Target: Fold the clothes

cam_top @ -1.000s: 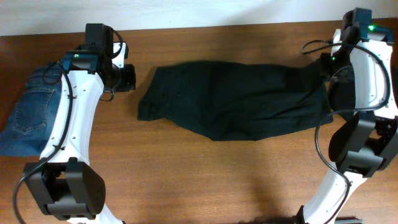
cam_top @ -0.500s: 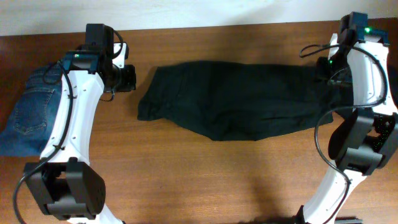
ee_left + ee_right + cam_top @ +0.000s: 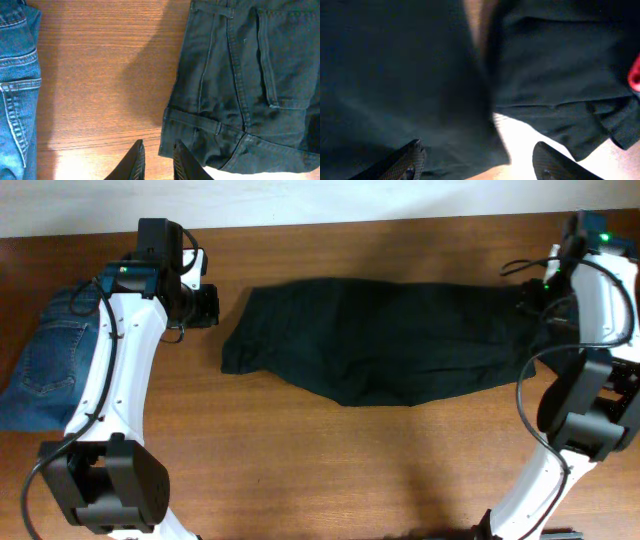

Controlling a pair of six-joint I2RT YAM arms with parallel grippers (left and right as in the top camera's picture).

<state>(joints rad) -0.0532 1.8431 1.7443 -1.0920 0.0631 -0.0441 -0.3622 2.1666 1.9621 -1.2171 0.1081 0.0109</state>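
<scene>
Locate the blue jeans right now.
Overhead view: the blue jeans lie at the table's far left edge, partly under the left arm, apart from the black trousers at center. The left wrist view shows them along its left border.

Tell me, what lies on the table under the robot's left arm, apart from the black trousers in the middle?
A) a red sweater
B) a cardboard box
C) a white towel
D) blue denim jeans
D: the blue jeans lie at the table's edge under the left arm, apart from the black trousers; the left wrist view shows their stitched denim seams.
</scene>
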